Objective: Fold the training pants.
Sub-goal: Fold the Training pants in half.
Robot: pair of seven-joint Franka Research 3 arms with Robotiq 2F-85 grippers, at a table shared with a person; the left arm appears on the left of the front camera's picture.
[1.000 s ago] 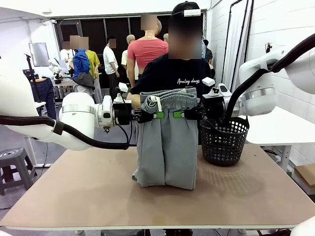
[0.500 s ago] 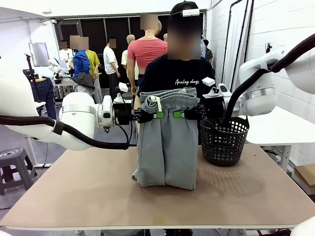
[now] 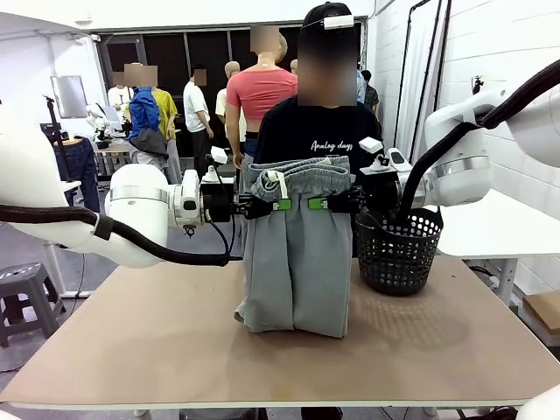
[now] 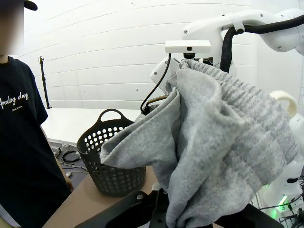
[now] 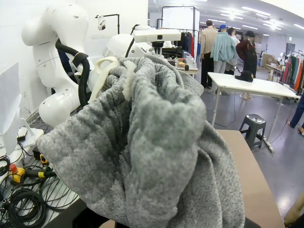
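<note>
The light grey training pants (image 3: 297,254) hang upright above the table, their gathered waistband at the top and the lower folded end resting on the tabletop. My left gripper (image 3: 273,205) is shut on the waistband's left side and my right gripper (image 3: 319,204) is shut on its right side, the two close together. The grey jersey (image 4: 213,142) bunches over my left fingers in the left wrist view. In the right wrist view the fabric (image 5: 152,152) covers my right fingers. A person in a black T-shirt (image 3: 319,131) stands right behind the pants.
A black mesh basket (image 3: 398,249) stands on the table just right of the pants, under my right arm. The brown tabletop (image 3: 157,341) lies bare in front and to the left. A white table (image 3: 499,223) stands at the right; people stand far behind.
</note>
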